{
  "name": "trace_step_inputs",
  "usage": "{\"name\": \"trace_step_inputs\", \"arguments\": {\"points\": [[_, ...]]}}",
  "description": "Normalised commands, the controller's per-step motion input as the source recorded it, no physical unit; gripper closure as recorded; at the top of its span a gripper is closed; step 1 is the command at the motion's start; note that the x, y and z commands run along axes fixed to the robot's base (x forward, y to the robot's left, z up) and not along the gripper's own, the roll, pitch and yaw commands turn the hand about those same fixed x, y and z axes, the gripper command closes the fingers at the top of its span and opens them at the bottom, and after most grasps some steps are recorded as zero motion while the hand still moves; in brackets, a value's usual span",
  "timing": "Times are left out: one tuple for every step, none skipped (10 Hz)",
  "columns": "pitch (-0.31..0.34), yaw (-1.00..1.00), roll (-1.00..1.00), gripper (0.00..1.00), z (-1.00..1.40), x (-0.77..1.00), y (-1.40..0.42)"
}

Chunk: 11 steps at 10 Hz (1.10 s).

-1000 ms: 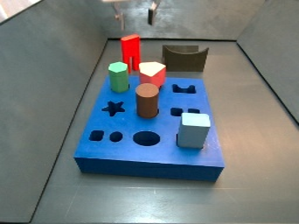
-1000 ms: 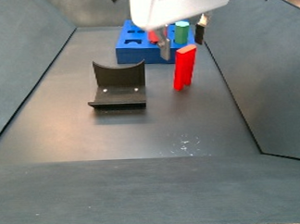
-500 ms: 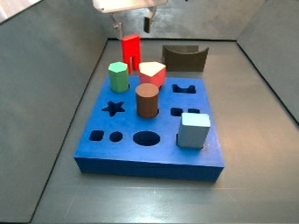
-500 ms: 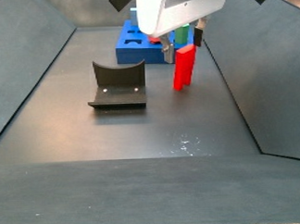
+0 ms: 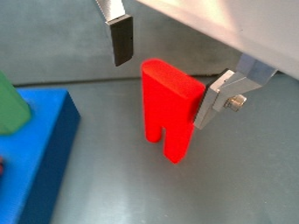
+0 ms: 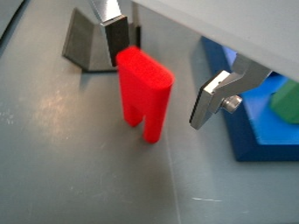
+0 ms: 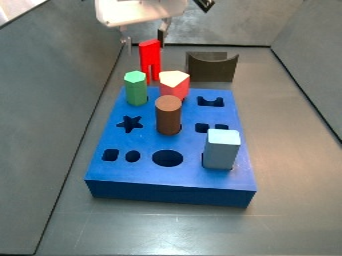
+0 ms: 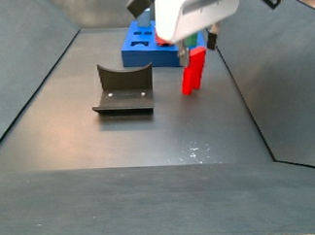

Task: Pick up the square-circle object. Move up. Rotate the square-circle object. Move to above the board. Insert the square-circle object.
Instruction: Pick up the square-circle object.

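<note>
The square-circle object [image 7: 150,57] is a tall bright red peg standing upright on the grey floor just behind the board [image 7: 144,143], prongs down. Both wrist views show the peg [image 5: 167,103] [image 6: 142,91] with its slot at the floor end. My gripper [image 5: 163,87] [image 6: 162,80] is open and straddles the peg's upper end, one finger on each side with a gap to the red faces. In both side views the gripper [image 7: 151,40] [image 8: 197,48] hangs over the peg [image 8: 193,75], its white body above the peg's top. The board [image 8: 142,49] is a thick blue slab with dark cut-outs.
A dark arch block [image 7: 211,68] [image 8: 122,90] stands on the floor beside the peg. In the board stand a green peg [image 7: 135,87], a short red peg with pale top [image 7: 174,81], a brown cylinder [image 7: 167,114] and a pale cube [image 7: 222,148]. Sloped grey walls [image 7: 74,110] enclose the floor.
The gripper has come down over the red peg, so its fingers now flank the peg's top. The peg and the board pieces have not moved.
</note>
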Motion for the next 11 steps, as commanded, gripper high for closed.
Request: {"name": "trace_step_inputs", "arguments": {"points": [[0.000, 0.17, 0.09, 0.00, -0.26, 0.00, 0.12], [0.000, 0.03, 0.00, 0.00, 0.00, 0.00, 0.00], [0.000, 0.01, 0.00, 0.00, 0.00, 0.00, 0.00], [0.000, 0.05, -0.04, 0.00, 0.00, 0.05, 0.04], [0.000, 0.08, -0.06, 0.00, 0.00, 0.18, 0.06], [0.000, 0.08, -0.06, 0.00, 0.00, 0.17, 0.03], [0.000, 0.00, 0.01, 0.00, 0.00, 0.00, 0.00], [0.051, 0.00, 0.07, 1.00, -0.03, -0.12, 0.03], [0.000, 0.02, 0.05, 1.00, -0.39, -0.03, 0.07], [0.000, 0.00, -0.02, 1.00, 0.00, 0.00, 0.00], [-0.054, 0.00, -0.06, 1.00, -0.05, 0.00, 0.00]]}}
